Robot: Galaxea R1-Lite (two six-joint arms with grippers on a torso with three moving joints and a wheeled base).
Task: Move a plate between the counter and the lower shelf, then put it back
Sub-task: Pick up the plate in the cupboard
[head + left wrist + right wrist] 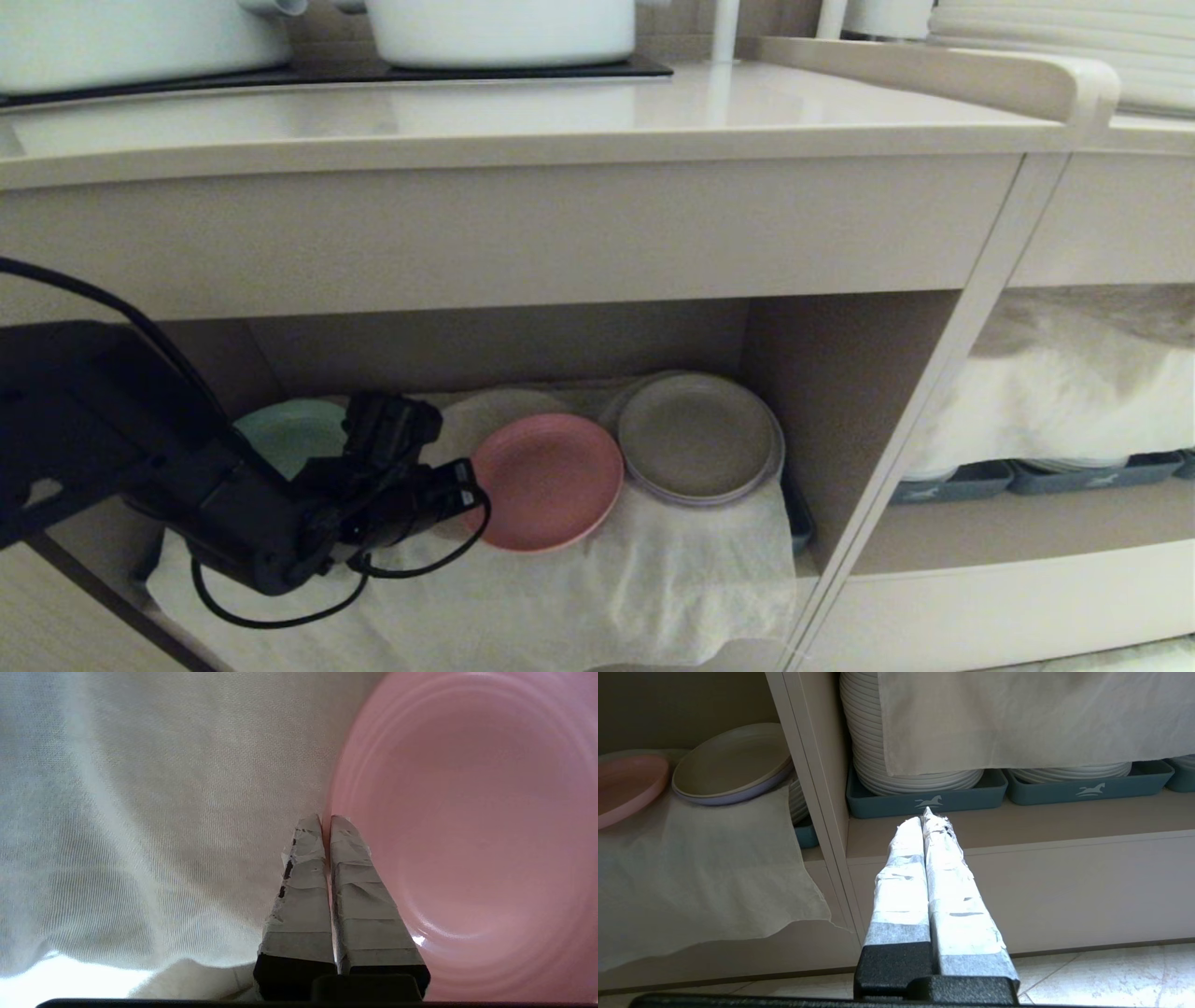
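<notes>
The pink plate lies on the white cloth of the lower shelf, under the beige counter. My left gripper reaches into the shelf from the left and is shut on the plate's left rim. In the left wrist view the two taped fingers of the left gripper pinch the rim of the plate, one over the cloth and one over the plate. My right gripper hangs low in front of the cabinet, shut and empty. The plate also shows there.
A green plate sits behind my left arm, and a stack of grey plates touches the pink plate's right side. White pots stand on the black hob. A divider post separates the right shelf, with dark trays of white plates.
</notes>
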